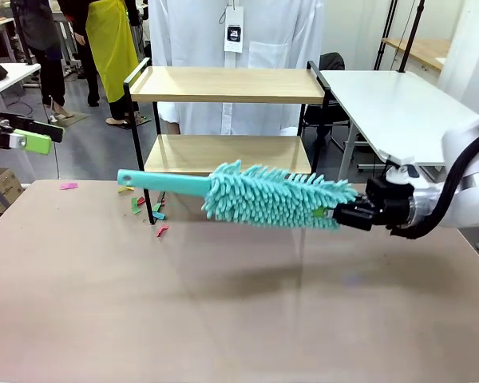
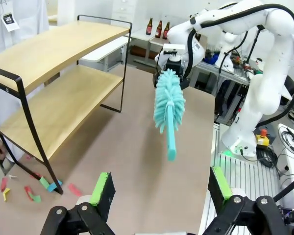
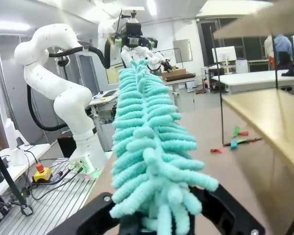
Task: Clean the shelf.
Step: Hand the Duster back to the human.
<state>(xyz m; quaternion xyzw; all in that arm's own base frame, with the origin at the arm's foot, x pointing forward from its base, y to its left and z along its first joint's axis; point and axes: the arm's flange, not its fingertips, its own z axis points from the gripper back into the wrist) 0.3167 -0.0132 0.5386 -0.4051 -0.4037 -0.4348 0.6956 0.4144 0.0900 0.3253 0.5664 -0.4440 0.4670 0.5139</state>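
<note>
the right tool (image 1: 347,214) is pinching the fluffy end of a teal chenille duster (image 1: 271,195), its jaws pressed together on it, and is holding it level above the brown counter (image 1: 223,319), not touching the surface. the duster's bare teal handle (image 1: 164,183) is pointing toward the robot's left, its tip just in front of the shelf's (image 1: 227,84) front left leg in the front view. in the right wrist view the duster (image 3: 147,147) is running straight away from the tool (image 3: 161,220), which is clamping its base.

the shelf is standing at the far edge of the counter, near the middle, with a person in a white coat (image 1: 239,32) right behind it. both light wood boards are lying bare.

small scraps of coloured paper (image 1: 148,211) are lying on the counter around the shelf's front left leg, and one pink scrap (image 1: 69,186) is lying farther to the left.

the left tool (image 2: 159,188) is hovering at the left side of the counter, well apart from the shelf (image 2: 54,63) and the duster (image 2: 169,105), its green-padded fingers (image 2: 100,188) spread wide and gripping nothing.
</note>
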